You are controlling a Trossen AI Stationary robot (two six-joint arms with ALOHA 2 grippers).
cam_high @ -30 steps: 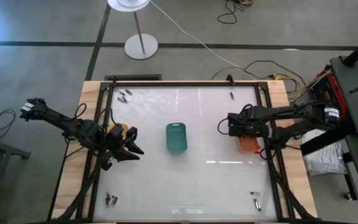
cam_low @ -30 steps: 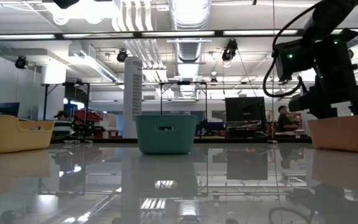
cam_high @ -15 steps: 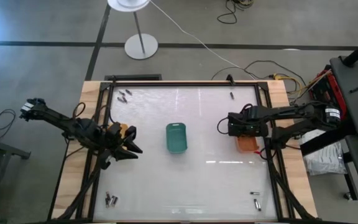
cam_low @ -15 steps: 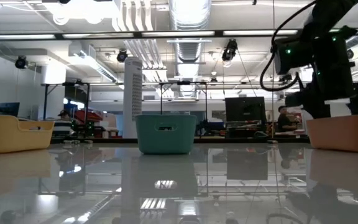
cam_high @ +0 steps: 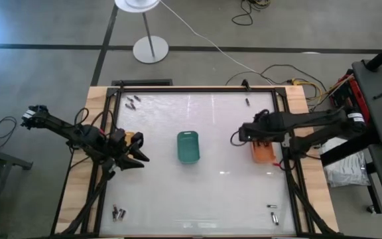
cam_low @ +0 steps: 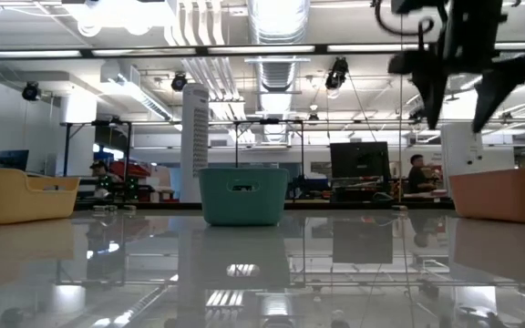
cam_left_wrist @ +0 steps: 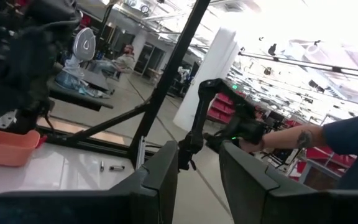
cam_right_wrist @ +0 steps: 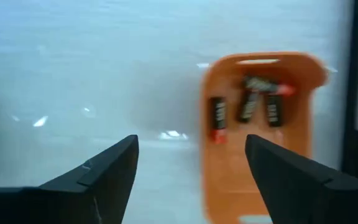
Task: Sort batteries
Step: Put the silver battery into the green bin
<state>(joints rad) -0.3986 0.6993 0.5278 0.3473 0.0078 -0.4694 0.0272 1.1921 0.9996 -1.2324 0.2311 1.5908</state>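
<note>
Seen from above, green tray (cam_high: 188, 147) at the centre of the surface (cam_high: 197, 192). Orange tray (cam_high: 264, 153) at 3 o'clock of it, near the right edge; yellow tray (cam_high: 128, 140) at 9 o'clock, mostly hidden under the left arm.

Right hand (cam_right_wrist: 191, 168) raised above the surface over the edge of the orange tray, fingers spread wide with nothing between them. Four batteries in the orange tray (cam_right_wrist: 247, 107), dark with red ends, lying loose on its floor.

Left hand (cam_high: 136, 157) at 9 o'clock of the green tray, over the yellow tray; fingers (cam_left_wrist: 163, 177) parted by a narrow gap, nothing visible between them, though the wrist view is too poor to be certain.

Loose batteries at the surface's corners: a cluster at 11 o'clock (cam_high: 132, 102), one at 1 o'clock (cam_high: 247, 101), a few at 7 o'clock (cam_high: 118, 213), two at 5 o'clock (cam_high: 274, 214).
</note>
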